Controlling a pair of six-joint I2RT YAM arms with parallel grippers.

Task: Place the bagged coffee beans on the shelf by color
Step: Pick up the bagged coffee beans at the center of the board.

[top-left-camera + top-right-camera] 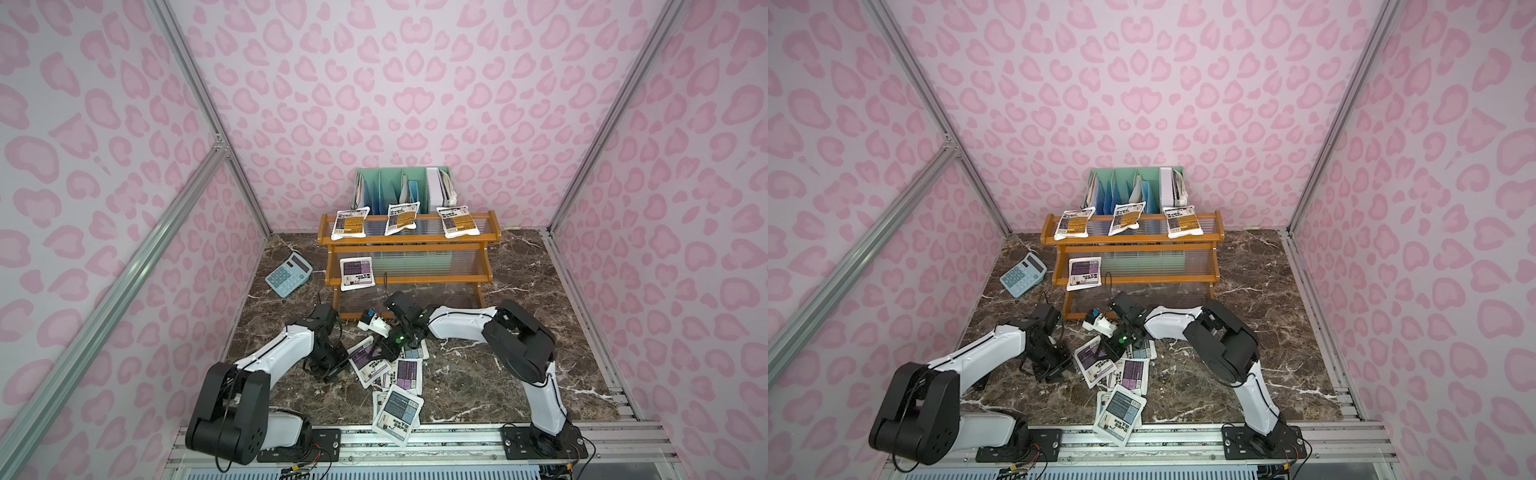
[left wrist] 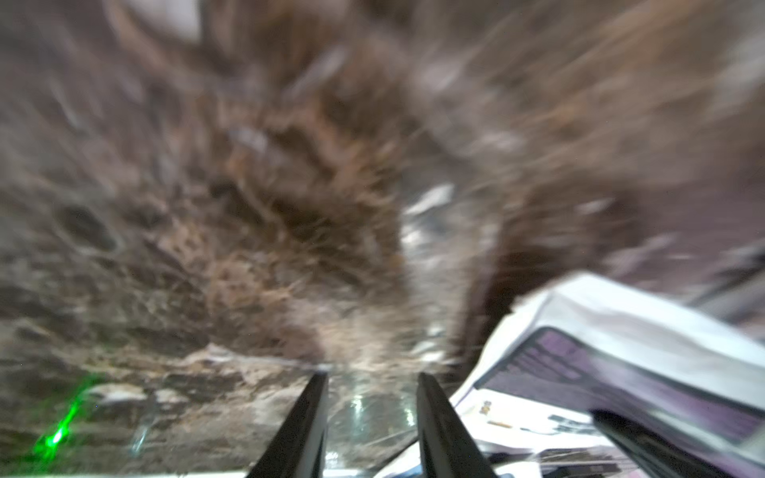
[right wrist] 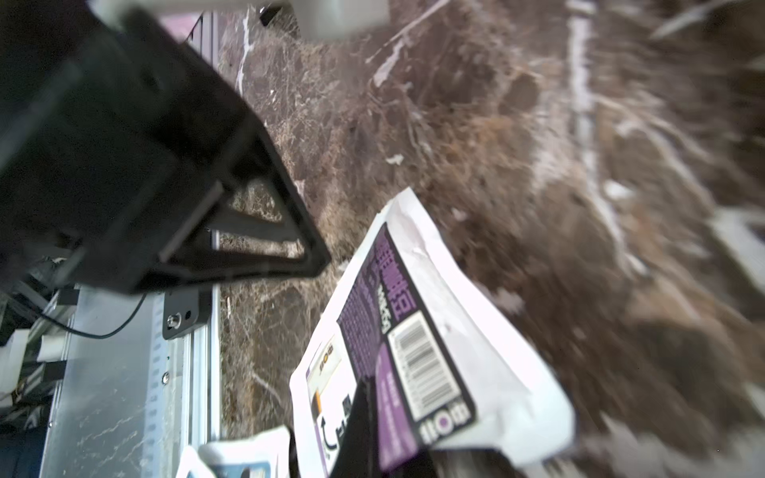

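If you scan across from the left in a top view, first up is a light-blue calculator (image 1: 289,274) lying on the marble table (image 1: 457,395), near the left end of the shelf (image 1: 409,240). Next comes the left gripper (image 2: 371,376), low over bare marble right beside the pouch pile. Its wrist view is blurry but shows the two fingers parted with nothing between them.

Right next to it is a purple pouch (image 1: 368,362), tilted with one end raised. The right gripper (image 1: 379,352) is clamped tight on its edge, and in the right wrist view a dark finger sits over the label end by the barcode.

Just right of that, the loose ones overlap in a heap: a second purple pouch (image 1: 407,372), a grey-blue pouch (image 1: 416,353) half hidden under the right wrist, and a front grey-blue pouch (image 1: 398,411) at the table's near edge, lying on another whose colour I can't tell.

Further back, the shelf has a shelved purple pouch (image 1: 357,273) at the left end of its middle tier. Spaced along the top tier are the left yellow pouch (image 1: 350,223), middle yellow pouch (image 1: 401,218) and right yellow pouch (image 1: 457,222). A mint-green file rack (image 1: 386,187) stands just behind.
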